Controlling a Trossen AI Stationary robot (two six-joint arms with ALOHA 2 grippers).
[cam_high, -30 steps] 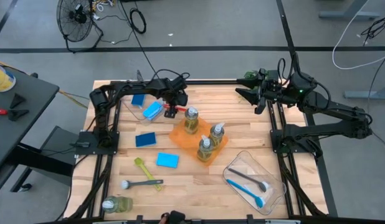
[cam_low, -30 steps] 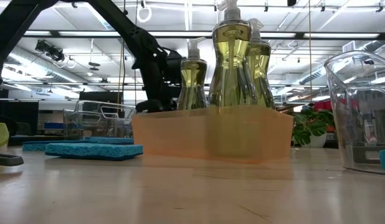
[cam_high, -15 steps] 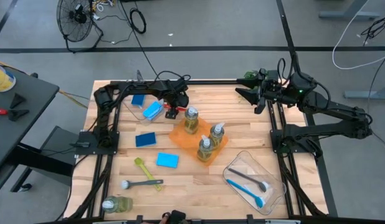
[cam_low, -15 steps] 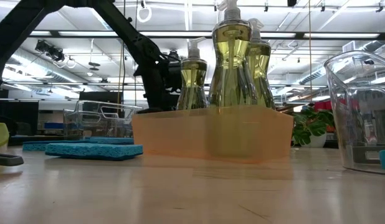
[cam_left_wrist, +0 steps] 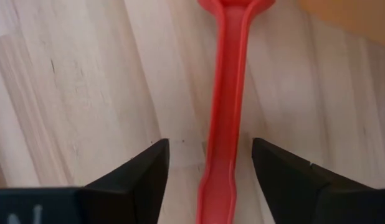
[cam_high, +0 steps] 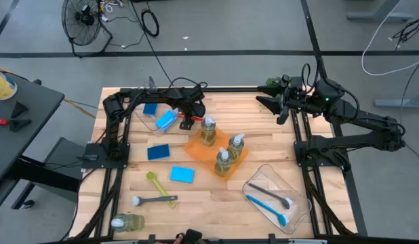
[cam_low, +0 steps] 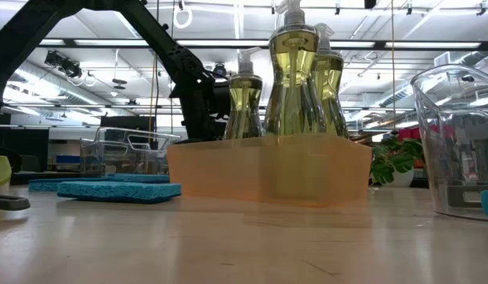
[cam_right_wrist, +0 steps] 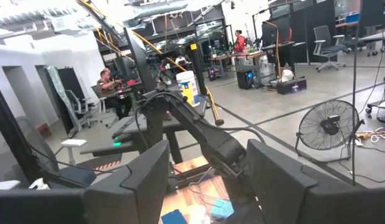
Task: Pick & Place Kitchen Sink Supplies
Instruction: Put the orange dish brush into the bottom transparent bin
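A red brush (cam_left_wrist: 225, 124) lies flat on the wood table, just to the far left of the orange tray (cam_high: 199, 150). My left gripper (cam_left_wrist: 209, 146) points steeply down over it, open. One finger stands on each side of the handle, with bare wood showing between each finger and the handle. From above, that gripper (cam_high: 189, 116) is between a clear bin (cam_high: 166, 120) and the tray. Three soap bottles (cam_high: 223, 161) stand upright in the tray. My right gripper (cam_high: 264, 103) waits open, raised and level, at the far right.
Blue sponges (cam_high: 158, 152) (cam_high: 182, 175) lie left of the tray, and more sit in the clear bin. A yellow-green brush (cam_high: 154, 181), a grey brush (cam_high: 154, 200) and a fallen bottle (cam_high: 127, 221) lie near left. A clear bin (cam_high: 291, 215) near right holds two brushes.
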